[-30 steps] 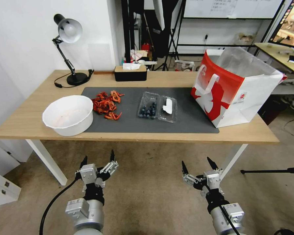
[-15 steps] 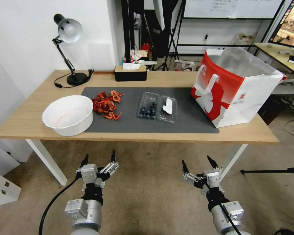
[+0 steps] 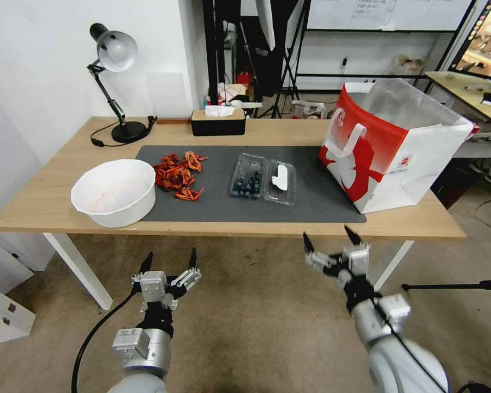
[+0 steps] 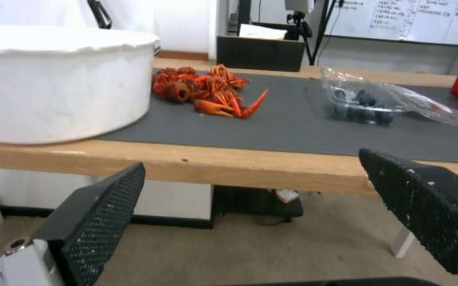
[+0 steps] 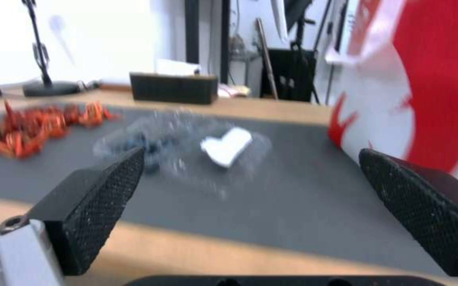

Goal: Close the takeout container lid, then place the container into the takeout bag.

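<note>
Head view: right gripper (image 3: 329,238) raised to the table's (image 3: 49,202) front edge, fingers spread, empty; left gripper (image 3: 169,260) lower before the table, likewise spread. Takeout container (image 3: 249,178) lies open on the grey mat (image 3: 322,202), lid (image 3: 281,180) flat beside it, takeout bag (image 3: 390,144) upright to their right. Right wrist view: container ahead between the parted fingers (image 5: 99,200), well apart.

My right gripper (image 5: 250,206) is spread wide, its two black textured pads (image 5: 99,202) framing the desk (image 5: 197,250) edge ahead of me. On the dark mat (image 5: 303,190) lies the takeout container (image 5: 181,147), open — blueberries on its left half, the lid (image 5: 229,149) with its white sticker folded out to the right. The takeout bag (image 5: 414,87) stands just right of it, red and white, apart from the lid. Far left on the mat sits a heap of red crawfish (image 5: 38,123). At the far edge of the desk I see a black tissue box (image 5: 173,88) and, further left, a lamp base (image 5: 51,88) — all somewhat blurred.
</note>
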